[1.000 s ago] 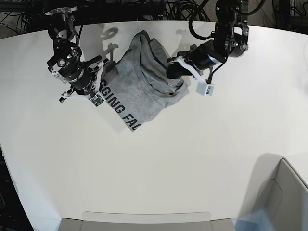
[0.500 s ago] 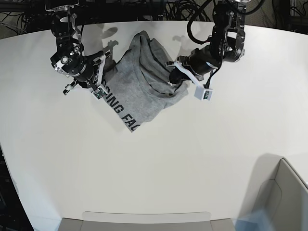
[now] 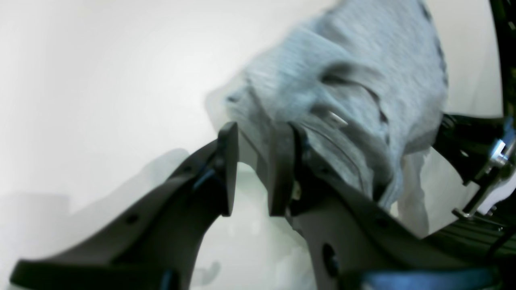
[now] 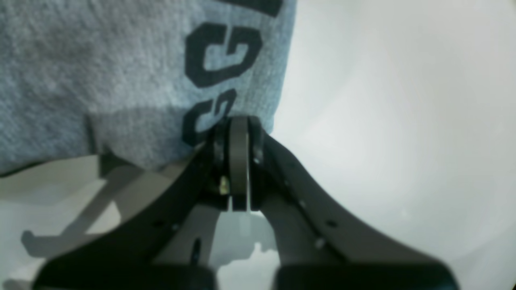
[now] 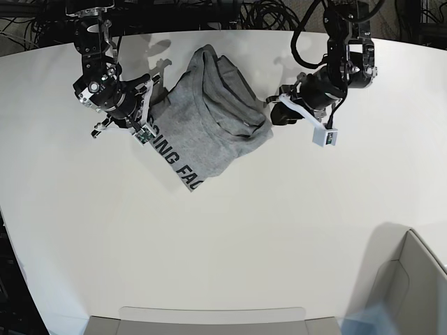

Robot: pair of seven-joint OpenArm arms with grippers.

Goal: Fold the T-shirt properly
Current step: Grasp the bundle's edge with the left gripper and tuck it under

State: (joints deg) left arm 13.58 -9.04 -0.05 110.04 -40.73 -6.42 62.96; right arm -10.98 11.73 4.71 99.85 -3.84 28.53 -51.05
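The heather-grey T-shirt (image 5: 209,125) lies bunched at the back middle of the white table, its black lettering along the lower left edge. My right gripper (image 5: 149,118) is at that left edge. In the right wrist view the jaws (image 4: 238,133) are shut on the hem beside the lettering of the T-shirt (image 4: 100,60). My left gripper (image 5: 274,112) is just right of the shirt's right fold, apart from it. In the left wrist view it (image 3: 254,161) stands open, with the crumpled T-shirt (image 3: 354,80) just beyond the fingertips.
A grey bin (image 5: 412,286) stands at the front right corner. A flat grey tray (image 5: 209,319) lies along the front edge. Dark cables (image 5: 265,14) hang behind the table's back edge.
My left gripper has opened, let go of the shirt's right fold and drawn back to the right. The right gripper shifted slightly towards the back and kept its hold.
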